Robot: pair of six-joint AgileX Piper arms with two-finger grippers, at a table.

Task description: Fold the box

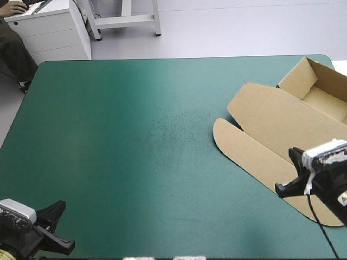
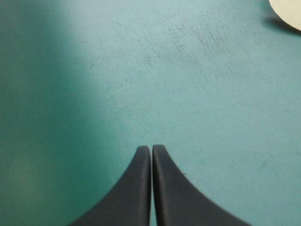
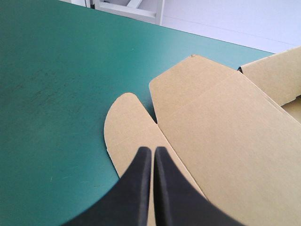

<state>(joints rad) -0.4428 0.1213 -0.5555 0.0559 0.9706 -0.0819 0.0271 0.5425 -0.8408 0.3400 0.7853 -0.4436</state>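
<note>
The box (image 1: 282,122) runs past the high view's right edge, which cuts off the side of its tray farthest from the rounded flap (image 1: 244,151). The right gripper (image 3: 153,149) and its arm hide the flap's near end. Whether that gripper touches the box cannot be told. The left wrist view catches only a pale curved corner of the box; the rest lies outside it.

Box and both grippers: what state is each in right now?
box: open tray, walls raised, by the table's far right corner.
lid: lying flat on the teal-green cover, rounded flap spread out.
left gripper: shut, holding nothing, over bare cover.
right gripper: shut, over the lid's flap crease; no board seen between its fingers.
</note>
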